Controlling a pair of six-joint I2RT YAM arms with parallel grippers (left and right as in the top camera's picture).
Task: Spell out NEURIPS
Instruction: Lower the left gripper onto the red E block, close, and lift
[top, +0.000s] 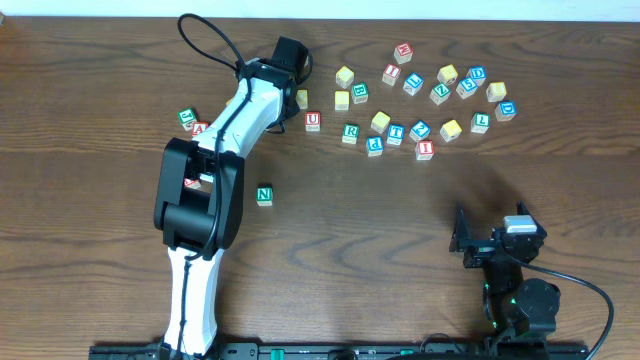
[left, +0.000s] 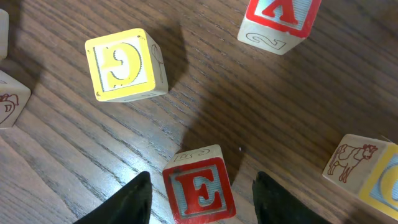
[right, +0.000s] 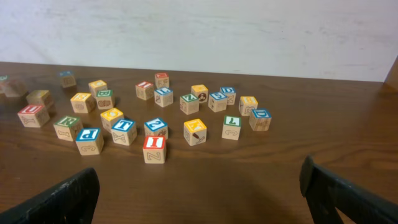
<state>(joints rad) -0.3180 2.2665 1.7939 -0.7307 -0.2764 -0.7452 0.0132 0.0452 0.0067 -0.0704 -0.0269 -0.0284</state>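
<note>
L gripper (left: 202, 180) jaws apart astride red E cube (left: 199, 194), small gaps both sides, R gripper (right: 199, 171) spread wide, nothing held

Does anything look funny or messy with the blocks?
Nothing is broken or spilled. Most blocks lie scattered in a loose bunch, turned every which way instead of in a row. The odd one is the N block, which sits all alone, well apart from the rest.
</note>
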